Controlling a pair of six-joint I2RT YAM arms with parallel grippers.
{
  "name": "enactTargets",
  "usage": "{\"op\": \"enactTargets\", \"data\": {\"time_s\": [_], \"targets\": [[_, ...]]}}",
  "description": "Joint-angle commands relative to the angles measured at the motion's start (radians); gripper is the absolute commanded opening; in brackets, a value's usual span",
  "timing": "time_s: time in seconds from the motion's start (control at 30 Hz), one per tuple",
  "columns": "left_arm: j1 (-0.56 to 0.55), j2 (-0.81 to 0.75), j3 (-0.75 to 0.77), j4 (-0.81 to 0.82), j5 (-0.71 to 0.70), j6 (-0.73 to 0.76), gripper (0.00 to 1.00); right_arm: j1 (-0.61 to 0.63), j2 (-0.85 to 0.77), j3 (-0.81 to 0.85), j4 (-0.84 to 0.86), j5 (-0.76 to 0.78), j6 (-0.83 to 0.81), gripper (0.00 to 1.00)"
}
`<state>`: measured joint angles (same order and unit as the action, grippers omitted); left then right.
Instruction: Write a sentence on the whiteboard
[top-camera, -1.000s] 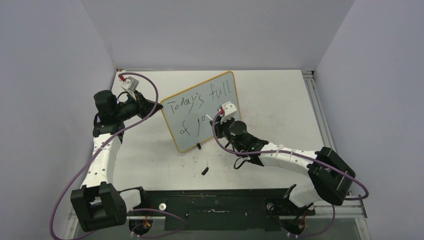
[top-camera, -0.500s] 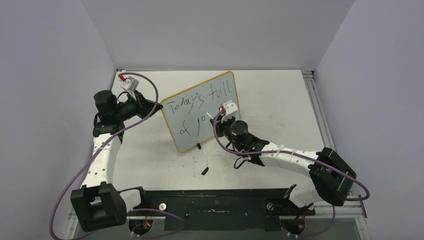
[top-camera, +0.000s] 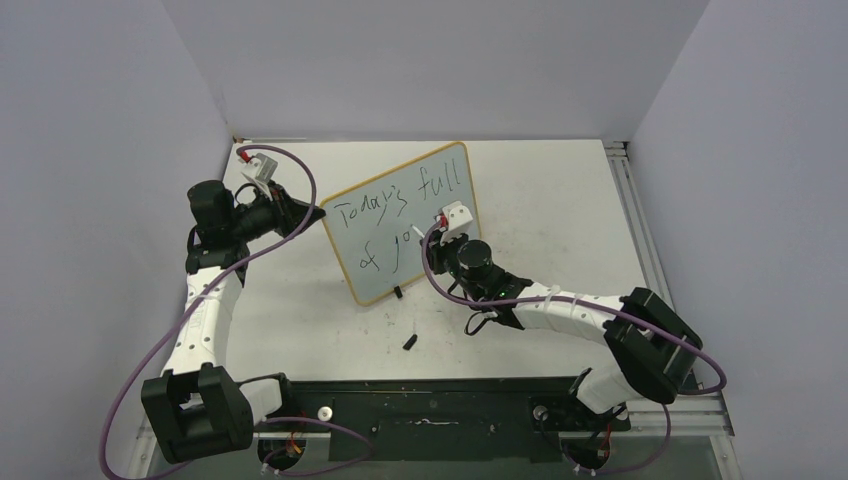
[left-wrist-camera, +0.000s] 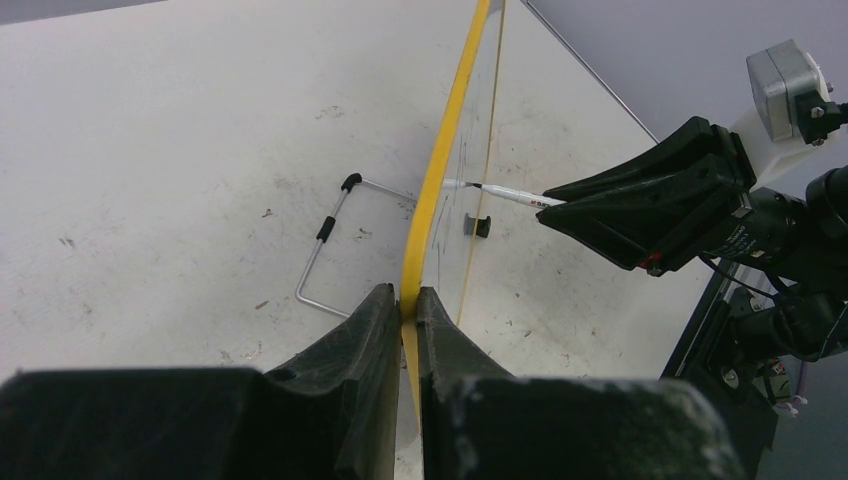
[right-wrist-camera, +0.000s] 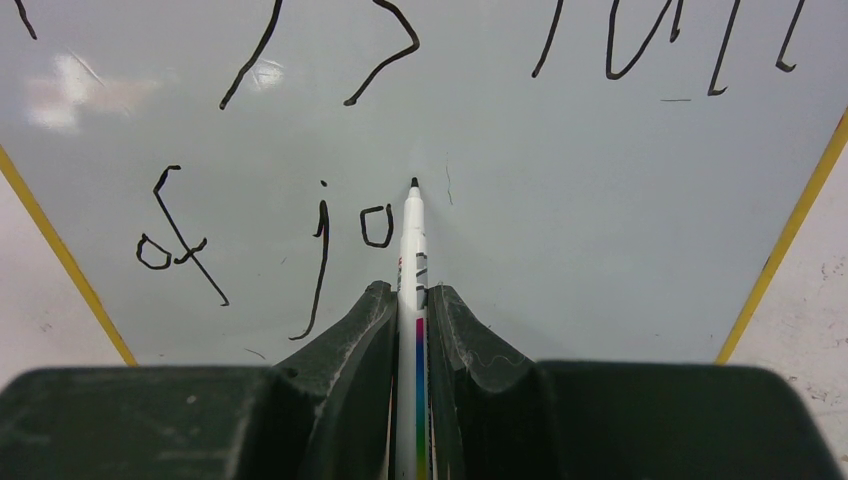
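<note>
Both arms split it: left gripper (left-wrist-camera: 402, 292) clamped the upright whiteboard (right-wrist-camera: 600, 220) by its yellow edge to steady it on the tabletop (top-camera: 560, 200), right gripper (right-wrist-camera: 410, 290) pinched the marker (right-wrist-camera: 411, 230), tip beside the unfinished sentence (right-wrist-camera: 321, 240) at "jo".

The white table (top-camera: 560, 200) bears the whiteboard (top-camera: 385, 240) and a small black piece (top-camera: 410, 341), perhaps a cap.

**Overhead view: whiteboard gripped at edge, marker at second line**

Whiteboard (top-camera: 385, 255) stands slantwise on tabletop (top-camera: 560, 200). The sentence (top-camera: 400, 200) reads "Today's full" over "of jo". Left gripper (top-camera: 312, 214): fingers meet the board's left edge. Right gripper (top-camera: 437, 238) holds marker (top-camera: 418, 234), tip just right of "jo". Small black piece (top-camera: 410, 341) lies near the board, apart.
</note>
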<state>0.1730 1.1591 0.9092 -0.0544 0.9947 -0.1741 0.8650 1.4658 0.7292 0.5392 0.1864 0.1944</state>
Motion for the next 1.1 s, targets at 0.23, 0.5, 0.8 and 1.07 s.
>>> {"op": "enactTargets", "data": {"time_s": [0.23,0.5,0.8,1.07], "targets": [[0.005,-0.003,0.013,0.056,0.030,-0.007,0.00,-0.009,0.000,-0.014,0.039,-0.003,0.016,0.05],[0.003,-0.004,0.013,0.057,0.031,-0.008,0.00,-0.009,-0.014,-0.069,0.032,0.015,0.045,0.05],[0.004,-0.005,0.012,0.056,0.031,-0.008,0.00,-0.010,-0.070,-0.065,0.035,0.035,0.033,0.05],[0.004,-0.003,0.012,0.056,0.030,-0.008,0.00,-0.010,-0.094,-0.057,0.056,0.092,0.005,0.05]]}}
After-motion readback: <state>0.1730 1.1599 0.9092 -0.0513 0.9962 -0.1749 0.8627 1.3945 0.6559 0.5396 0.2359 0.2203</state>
